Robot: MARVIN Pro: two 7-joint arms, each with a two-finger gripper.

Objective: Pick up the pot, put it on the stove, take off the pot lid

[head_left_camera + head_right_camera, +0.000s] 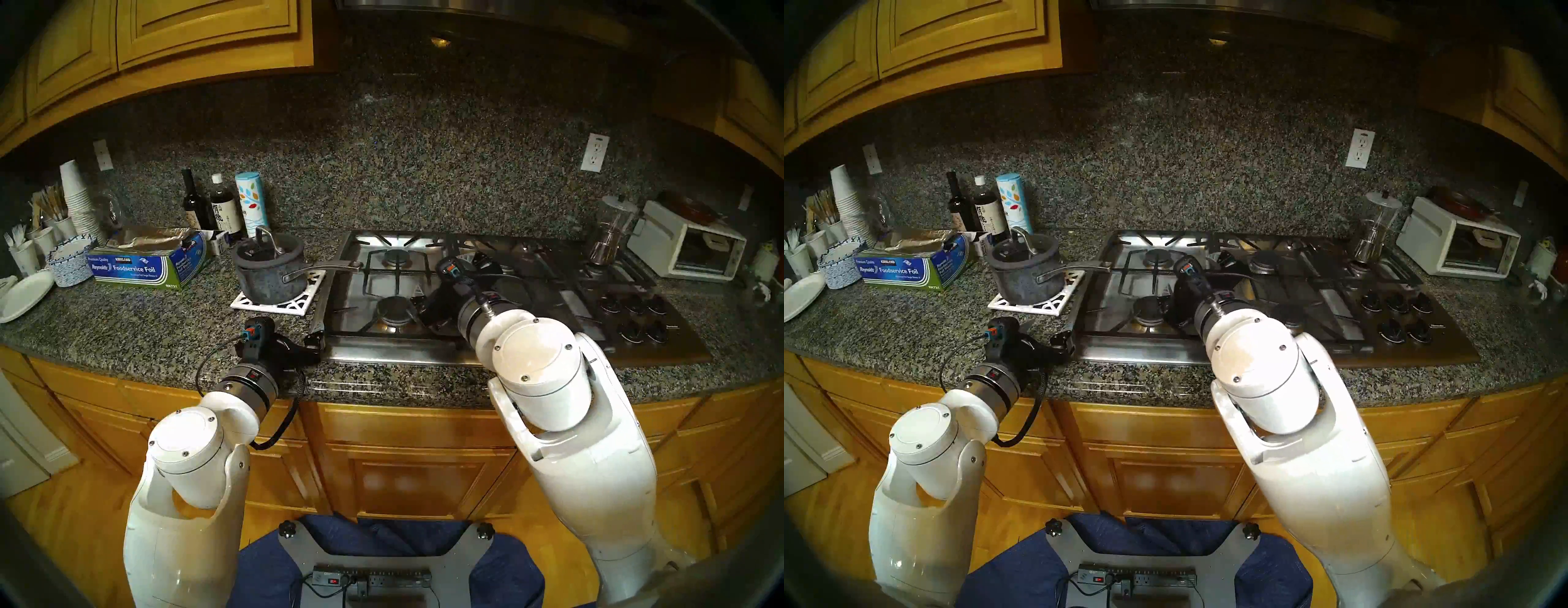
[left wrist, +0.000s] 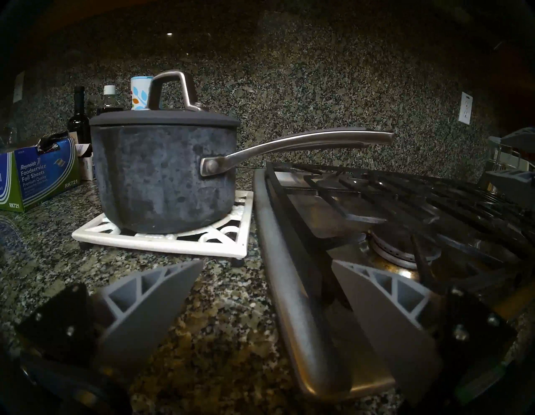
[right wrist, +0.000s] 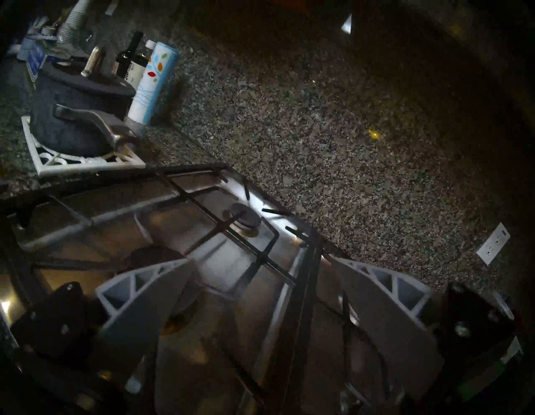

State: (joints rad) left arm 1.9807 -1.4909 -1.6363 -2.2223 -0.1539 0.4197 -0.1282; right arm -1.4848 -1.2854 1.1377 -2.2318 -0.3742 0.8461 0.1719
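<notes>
Sitting on a white trivet (image 1: 278,299) on the desk (image 1: 127,322), just beside the left edge of the stove (image 1: 424,344), the pot (image 1: 265,276) carried the pot lid (image 1: 267,250), handle reaching over the stove's edge. Near the desk's front edge the left gripper (image 2: 267,289) gaped, empty. Above the stove's grates the right gripper (image 3: 260,289) gaped too, holding nothing.

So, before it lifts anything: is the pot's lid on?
On. The pot lid sits flush on the pot, loop handle up.
</notes>
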